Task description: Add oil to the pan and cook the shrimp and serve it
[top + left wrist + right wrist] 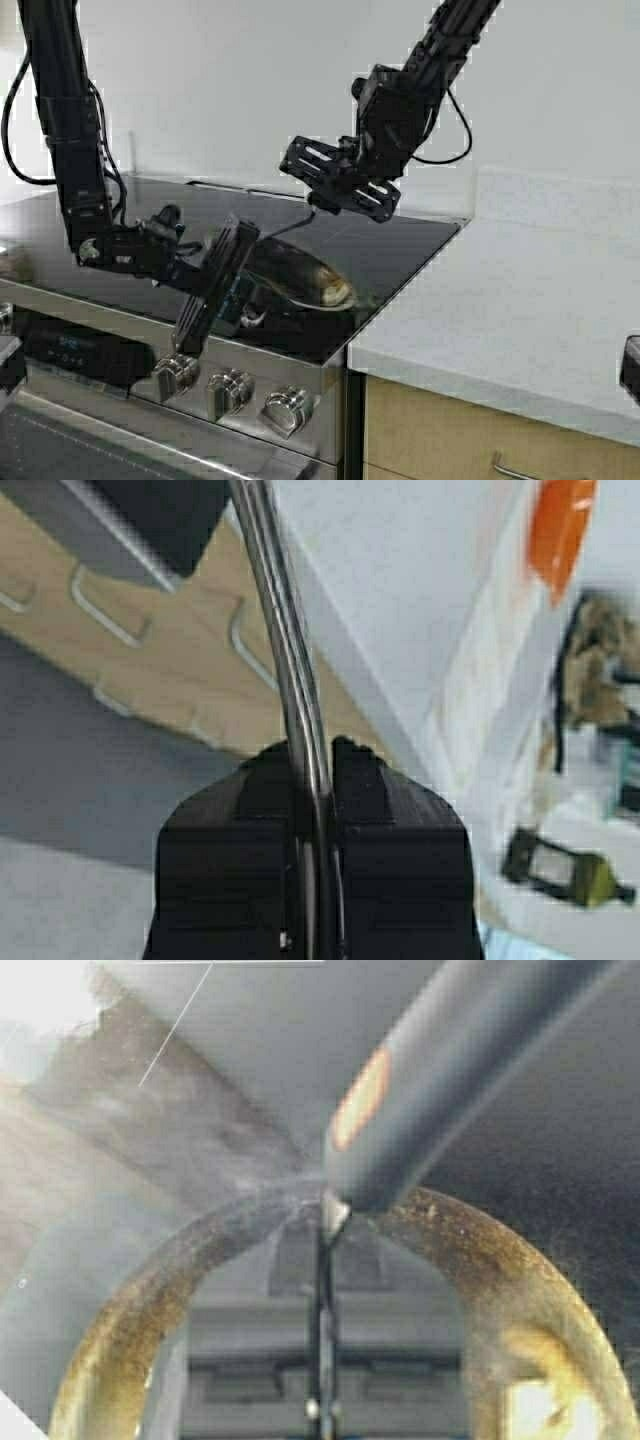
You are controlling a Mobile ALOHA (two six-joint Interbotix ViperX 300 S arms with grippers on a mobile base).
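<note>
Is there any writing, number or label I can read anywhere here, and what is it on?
None can be read.
The stove's display shows bluish marks, too small to read.
The bottle in the left wrist view is too blurred to show any label.
The stove knobs show no readable markings.

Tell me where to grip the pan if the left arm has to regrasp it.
Regrip the pan by its thin metal handle, where the left gripper is already clamped. It sticks out toward the stove front, so come from that side; the round rim probably offers a poorer pinch.
</note>
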